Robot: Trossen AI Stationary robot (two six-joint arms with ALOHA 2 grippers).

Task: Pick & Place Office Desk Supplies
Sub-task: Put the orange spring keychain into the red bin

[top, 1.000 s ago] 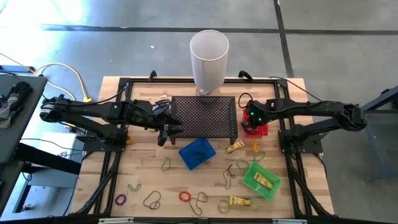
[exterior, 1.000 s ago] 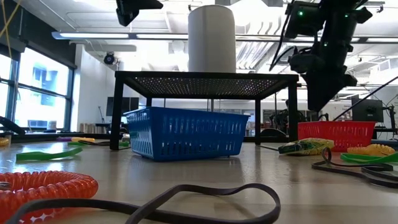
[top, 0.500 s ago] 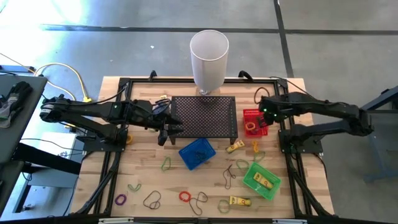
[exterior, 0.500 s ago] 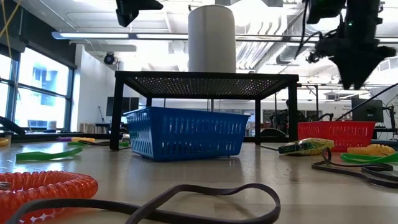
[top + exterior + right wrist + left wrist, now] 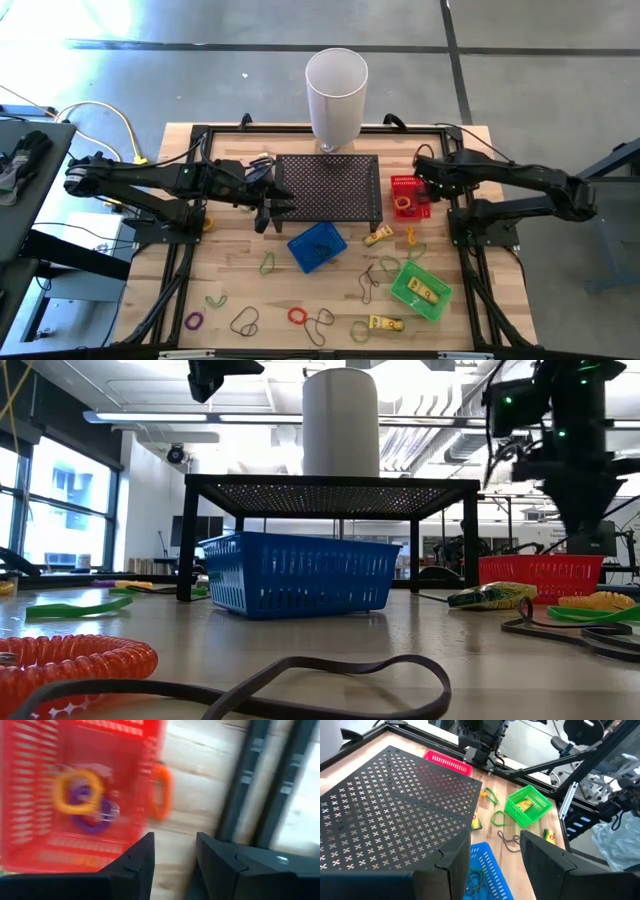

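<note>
Loose loops lie on the wooden table: a green one (image 5: 267, 263), a red one (image 5: 297, 316), a purple one (image 5: 194, 321) and dark ones (image 5: 368, 285). Yellow pieces (image 5: 378, 237) lie among them. A red basket (image 5: 30, 805) holds a yellow loop (image 5: 75, 792) and a purple loop (image 5: 90, 817); an orange loop (image 5: 161, 790) lies on the table outside it. My right gripper (image 5: 175, 840) hangs open just right of the red basket (image 5: 405, 197), pointing down, with nothing between its fingers. My left gripper (image 5: 492, 845) stands open at the left edge of the black mesh stand (image 5: 330, 187), holding nothing.
A blue basket (image 5: 317, 246) sits in front of the mesh stand and a green basket (image 5: 421, 288) with a yellow piece at the front right. A tall white cylinder (image 5: 336, 95) stands at the far edge. Black frame rails (image 5: 455, 240) run along the table's sides.
My right gripper has moved from over the red basket toward the table's right edge and has turned somewhat. The yellow loop in the red basket, covered by the gripper before, now shows.
</note>
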